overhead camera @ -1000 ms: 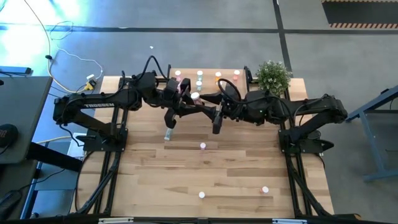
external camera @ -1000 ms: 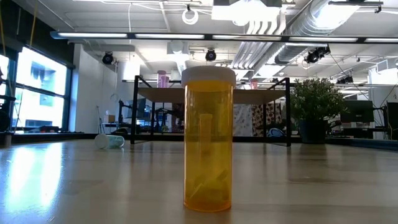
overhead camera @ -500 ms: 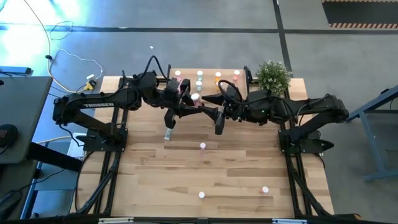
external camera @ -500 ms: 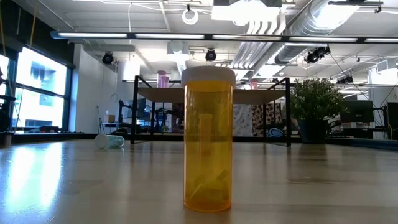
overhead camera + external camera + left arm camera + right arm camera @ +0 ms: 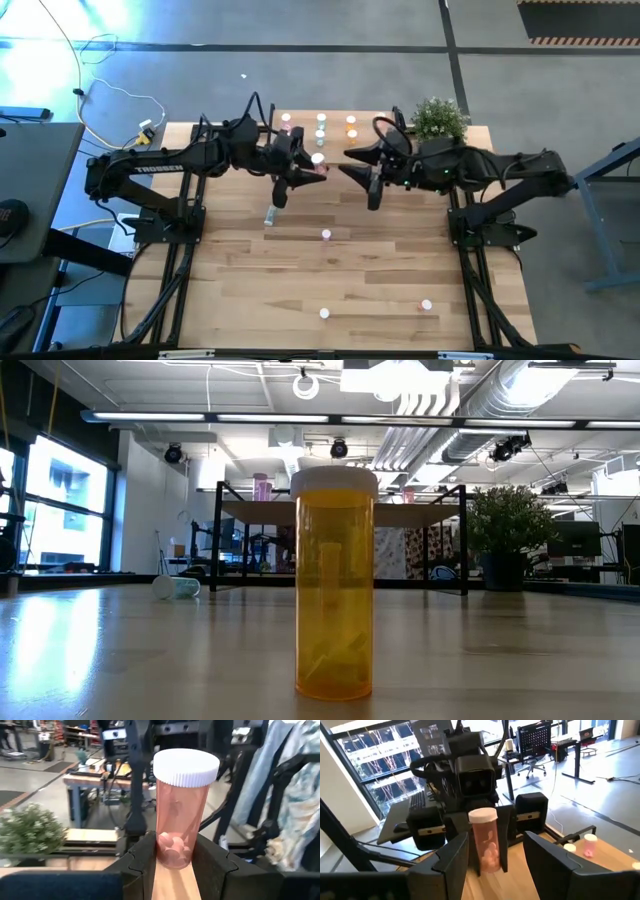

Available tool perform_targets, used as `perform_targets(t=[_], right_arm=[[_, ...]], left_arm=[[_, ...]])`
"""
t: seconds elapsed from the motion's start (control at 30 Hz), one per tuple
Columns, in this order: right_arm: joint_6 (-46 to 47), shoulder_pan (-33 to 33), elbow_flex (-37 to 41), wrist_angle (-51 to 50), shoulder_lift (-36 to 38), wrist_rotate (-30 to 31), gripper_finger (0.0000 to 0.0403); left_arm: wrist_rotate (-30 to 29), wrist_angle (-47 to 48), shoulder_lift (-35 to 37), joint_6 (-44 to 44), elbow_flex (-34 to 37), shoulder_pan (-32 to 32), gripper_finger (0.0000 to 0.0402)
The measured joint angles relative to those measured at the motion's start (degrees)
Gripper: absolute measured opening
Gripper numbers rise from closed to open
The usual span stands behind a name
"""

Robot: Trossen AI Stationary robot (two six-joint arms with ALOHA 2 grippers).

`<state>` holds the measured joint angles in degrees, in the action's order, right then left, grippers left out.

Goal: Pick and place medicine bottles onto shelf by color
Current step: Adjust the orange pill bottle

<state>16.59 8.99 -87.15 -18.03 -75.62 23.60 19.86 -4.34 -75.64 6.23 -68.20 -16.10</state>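
1. Pincer, left (image 5: 175, 862), is clamping a pink bottle (image 5: 183, 810) upright, white cap up, pills showing at its base; in the high view the left pincer (image 5: 312, 168) is hanging over the bench (image 5: 250, 270) just in front of the shelf (image 5: 335, 119).
2. Right pincer (image 5: 495, 852) is standing w/ fingers apart, holding nothing, facing the left one; the pink bottle (image 5: 485, 840) is showing between its fingers but is gripped by the left arm's pincer only. High view: right pincer (image 5: 352, 170) is sitting just beside the bottle (image 5: 318, 159).
3. Shelf is carrying several bottles in rows; pink ones (image 5: 286, 119), pale green ones (image 5: 321, 119), orange ones (image 5: 351, 121).
4. Loose bottles on the bench: a pale green one lying on its side (image 5: 270, 216), a pink one (image 5: 326, 235) mid-bench, an orange one (image 5: 324, 313) and another pink (image 5: 426, 305) near the front edge.
5. Low view: orange bottle (image 5: 335, 585) is standing upright close to the camera; pale green bottle (image 5: 176, 587) is lying far back.
6. Plant (image 5: 440, 120) is sitting at the bench's far right corner, beside the shelf.
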Motion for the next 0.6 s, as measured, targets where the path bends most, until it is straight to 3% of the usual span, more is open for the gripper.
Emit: perform_targets(t=[0.23, 0.6], right_arm=[[-0.1, -2.17, -0.04, -7.47, 3.18, -0.65, 0.0181], [-0.5, -13.1, -0.09, -15.41, 6.59, -18.02, 0.0181]], left_arm=[[-4.93, 3.78, -0.28, -4.07, 0.07, 0.02, 0.0097], [-8.7, 6.34, -2.77, -3.99, 0.26, 1.27, 0.0097]])
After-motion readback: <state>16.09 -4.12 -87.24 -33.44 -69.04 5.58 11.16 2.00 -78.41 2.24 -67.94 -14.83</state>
